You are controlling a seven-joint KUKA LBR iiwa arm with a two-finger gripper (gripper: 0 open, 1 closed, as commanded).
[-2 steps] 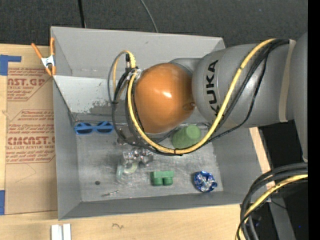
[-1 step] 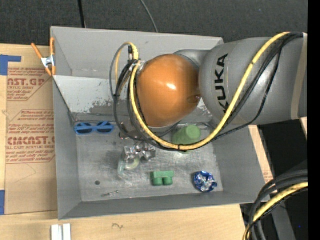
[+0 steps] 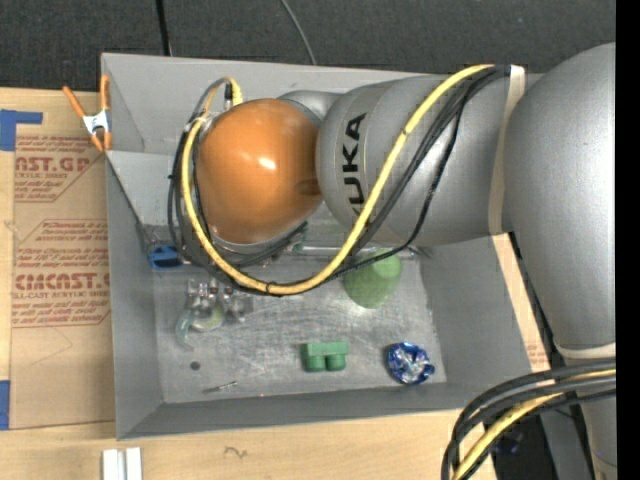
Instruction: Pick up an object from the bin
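My gripper (image 3: 213, 296) is low over the left part of the bin floor, sticking out from under the arm's orange cover. A small pale, see-through thing (image 3: 189, 324) lies right at its lower left; I cannot tell whether the two touch. A small blue thing (image 3: 163, 257) sits against the left wall, just above and left of the gripper. A green block (image 3: 325, 356) lies near the front, to the gripper's right.
A pale green rounded thing (image 3: 372, 280) lies mid-bin, partly under the arm. A blue-and-white crumpled ball (image 3: 408, 363) sits at the front right. A thin dark pin (image 3: 222, 388) lies by the front wall. The arm covers the back of the bin.
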